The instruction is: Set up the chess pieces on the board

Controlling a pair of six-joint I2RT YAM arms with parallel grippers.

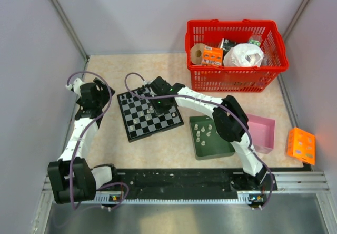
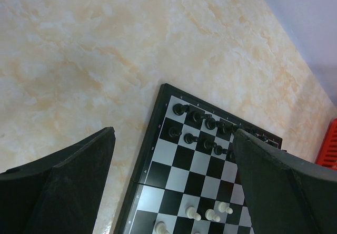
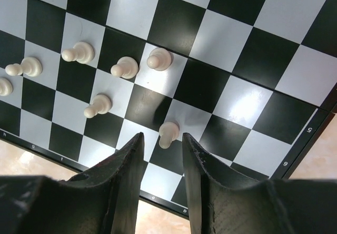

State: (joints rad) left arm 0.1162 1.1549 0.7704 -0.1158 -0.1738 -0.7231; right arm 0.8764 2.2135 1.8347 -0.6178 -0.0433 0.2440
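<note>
- Over the board (image 1: 139, 123), seen from above, our right arm (image 1: 202, 101) covers some squares, and we can't read the tiny pieces.
- Right tool (image 3: 162, 138): fingers partly apart, flanking a white pawn (image 3: 168, 130) that stands near the board's edge. We see no clamp.
- Left tool (image 2: 174, 134): spread wide, empty, above the surface (image 2: 79, 60).
- Left wrist alone gives us black pieces (image 2: 202, 123) in two rows.

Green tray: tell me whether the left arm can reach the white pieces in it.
Probably not. The left gripper hangs open off the board's left side; the tray lies beyond the opposite side, with the right arm stretched between.
</note>
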